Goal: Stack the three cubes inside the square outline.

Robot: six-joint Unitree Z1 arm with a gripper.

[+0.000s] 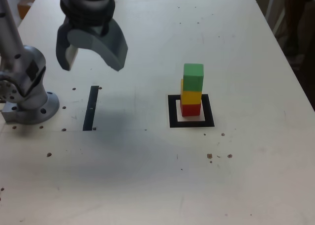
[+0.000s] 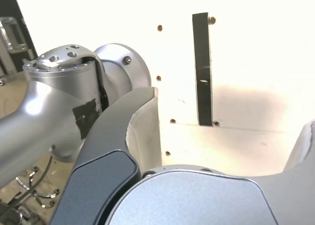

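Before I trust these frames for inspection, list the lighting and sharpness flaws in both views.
Exterior view: soft, dim light; a faint shadow on the table below the end effector; cube stack edges slightly soft. Wrist view: tabletop nearly washed out toward white, a glare spot on the arm's metal joint, a blurry shadow beside the black strip.

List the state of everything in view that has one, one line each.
end effector: open, holding nothing, raised away from the stack
green cube: on top of the yellow cube
yellow cube: between green and red
red cube: bottom of the stack, inside the outline
square outline: flat on the table, around the red cube
black strip: flat on the table
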